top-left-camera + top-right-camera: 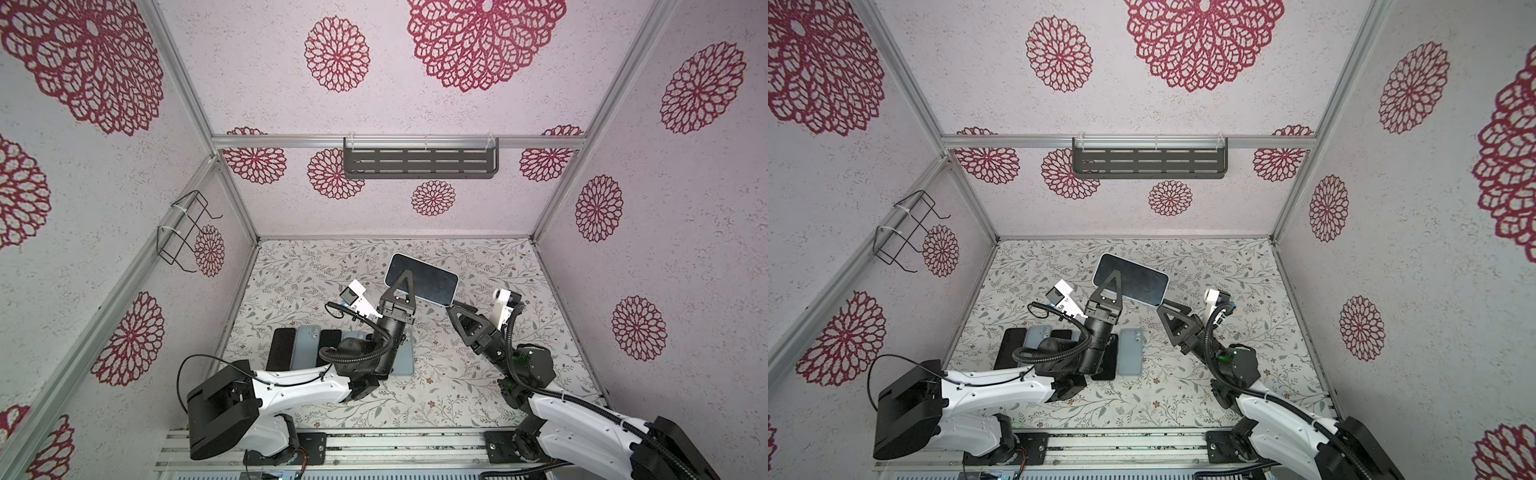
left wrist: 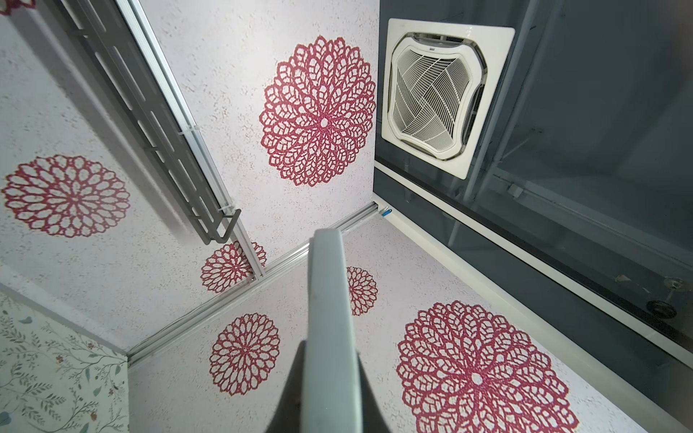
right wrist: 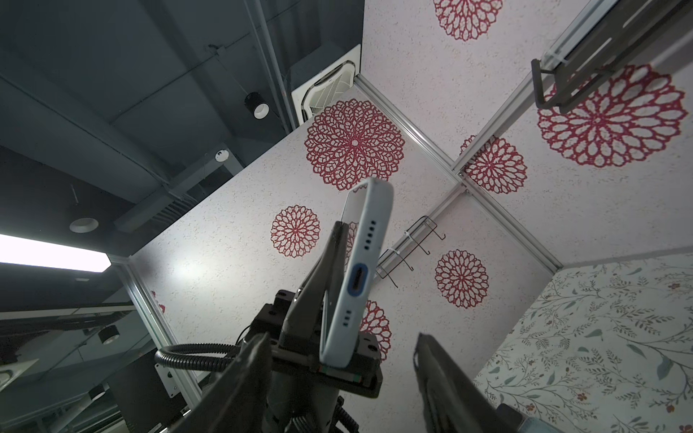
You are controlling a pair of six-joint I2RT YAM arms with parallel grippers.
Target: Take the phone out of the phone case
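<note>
Phone (image 1: pixel 432 280) sits in its pale blue phone case (image 3: pixel 356 277) and is held off the table (image 1: pixel 519 270).

Left gripper (image 1: pixel 403 286): jaws clamped across the thickness of the cased phone. One finger lies flat on the dark screen and the other is under the back. The grip is on a long side, nearer the end away from the port. In the left wrist view the case edge (image 2: pixel 330 318) runs straight out from between these jaws.

Long axis: runs from the left jaws across to the right gripper (image 1: pixel 453 306). The screen faces up at the top camera, slightly tilted. The port end points at the right jaws.

Right gripper (image 3: pixel 341 337): jaws partly spread. The port-end corner of the case sits between the two fingers (image 3: pixel 247 375), with a gap visible on each side and no contact seen.

Both top views agree on this: phone (image 1: pixel 1138 282), left gripper (image 1: pixel 1111 286), right gripper (image 1: pixel 1163 305).

Spare phones and cases (image 1: pixel 307 345) lie flat on the table below the left gripper's wrist.
</note>
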